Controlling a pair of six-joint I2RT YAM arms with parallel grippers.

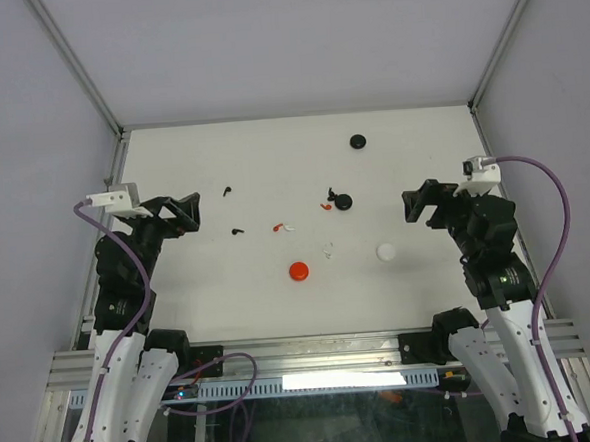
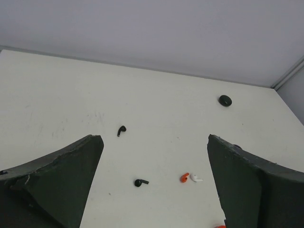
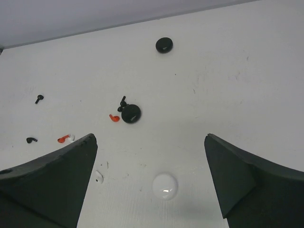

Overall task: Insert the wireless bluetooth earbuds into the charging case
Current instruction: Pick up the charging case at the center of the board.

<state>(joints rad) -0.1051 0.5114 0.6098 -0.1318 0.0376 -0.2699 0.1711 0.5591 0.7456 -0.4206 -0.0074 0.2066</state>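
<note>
Left end effector (image 1: pixel 189 214) and right end effector (image 1: pixel 414 207) gape (both empty); earbuds (image 1: pixel 238 230) lie between.

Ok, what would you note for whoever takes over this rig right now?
Left pincer: open, empty, at the left side. Right pincer: open, empty, at the right.
Loose on the table: two black buds at left; red bud and white bud side by side mid-table; two more black buds and second red bud beside the near black case; second white bud between the red case and white case. Far black case stands alone.
Done: nothing, no bud sits in a case.
To do: all eight buds.
</note>
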